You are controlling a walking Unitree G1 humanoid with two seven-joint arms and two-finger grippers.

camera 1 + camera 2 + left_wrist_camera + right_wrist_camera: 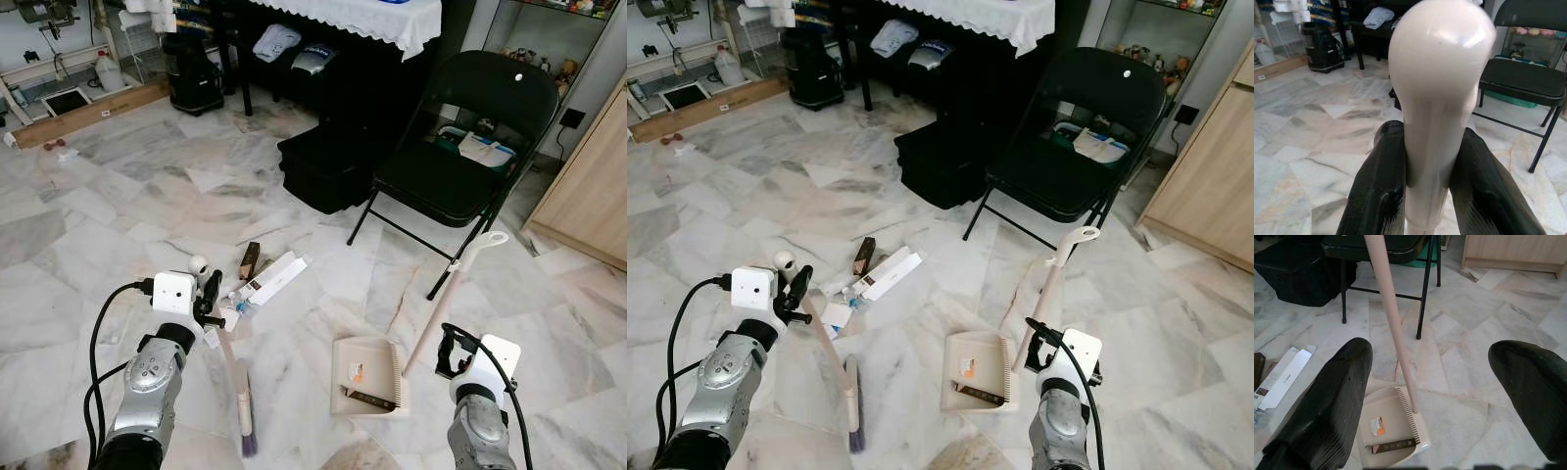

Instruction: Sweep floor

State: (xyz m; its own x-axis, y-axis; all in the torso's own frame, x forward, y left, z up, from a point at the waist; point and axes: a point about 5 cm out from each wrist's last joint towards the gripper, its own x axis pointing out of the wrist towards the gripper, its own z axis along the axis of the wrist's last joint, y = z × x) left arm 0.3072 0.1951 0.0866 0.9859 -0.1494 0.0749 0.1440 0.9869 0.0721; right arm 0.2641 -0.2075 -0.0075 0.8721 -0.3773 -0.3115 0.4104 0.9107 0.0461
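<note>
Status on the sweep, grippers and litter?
Left gripper shut on broom handle. Right gripper open near dustpan handle. Dustpan holds two scraps; white box unswept.

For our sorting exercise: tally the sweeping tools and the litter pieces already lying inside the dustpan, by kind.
Brooms: 1
Dustpans: 1
Orange-marked scraps in pan: 1
Dark wrappers in pan: 1
Total: 4

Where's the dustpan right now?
The dustpan sits on the marble floor just ahead-left of the right gripper, right of the broom.
</note>
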